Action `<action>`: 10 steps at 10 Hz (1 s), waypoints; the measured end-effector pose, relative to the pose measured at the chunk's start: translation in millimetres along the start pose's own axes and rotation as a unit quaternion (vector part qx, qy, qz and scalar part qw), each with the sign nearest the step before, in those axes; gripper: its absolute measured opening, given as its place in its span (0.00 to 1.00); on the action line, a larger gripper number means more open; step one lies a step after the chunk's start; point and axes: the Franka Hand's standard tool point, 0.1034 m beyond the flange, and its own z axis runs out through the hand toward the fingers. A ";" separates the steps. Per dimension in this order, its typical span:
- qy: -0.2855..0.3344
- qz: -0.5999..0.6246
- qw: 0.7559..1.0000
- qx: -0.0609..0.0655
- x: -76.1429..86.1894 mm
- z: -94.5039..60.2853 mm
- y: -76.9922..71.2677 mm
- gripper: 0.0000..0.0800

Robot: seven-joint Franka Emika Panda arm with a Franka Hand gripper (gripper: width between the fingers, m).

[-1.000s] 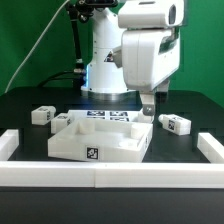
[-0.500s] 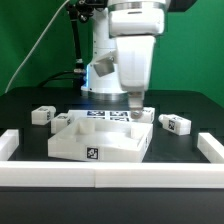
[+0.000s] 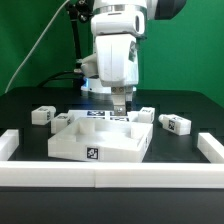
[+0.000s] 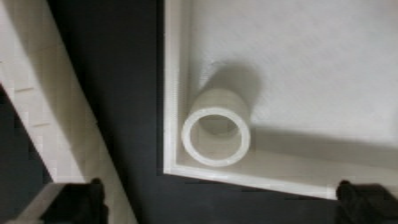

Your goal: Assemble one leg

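Several small white legs with tags lie on the black table: two at the exterior view's left (image 3: 42,115) (image 3: 62,119), one at the right (image 3: 176,123), and one behind the tray piece's right corner (image 3: 147,114). The large flat white tray-like piece (image 3: 100,142) lies in the middle. My gripper (image 3: 120,103) hangs just above its back part, open and empty. In the wrist view the fingertips (image 4: 71,203) stand wide apart with nothing between them in my gripper (image 4: 217,205). That view shows a corner of the tray piece (image 4: 302,60) with a round socket (image 4: 217,135).
A low white rail runs along the table's front (image 3: 110,176), with side rails running back at the left (image 3: 10,143) and right (image 3: 210,148). The marker board (image 3: 105,115) lies behind the tray piece. The robot base (image 3: 100,80) stands at the back. A white strip (image 4: 54,100) crosses the wrist view.
The arm has moved toward the exterior view's left, from over the tray piece's right back corner to over its back middle. The gripper stays open and empty. The parts have not moved.
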 end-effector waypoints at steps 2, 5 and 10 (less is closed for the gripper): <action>0.003 0.070 0.997 -0.015 -0.4 3.0 -29.8 0.81; -0.004 0.130 0.991 0.013 6.4 15.2 -68.7 0.81; -0.006 0.133 0.991 0.018 2.0 18.6 -74.8 0.81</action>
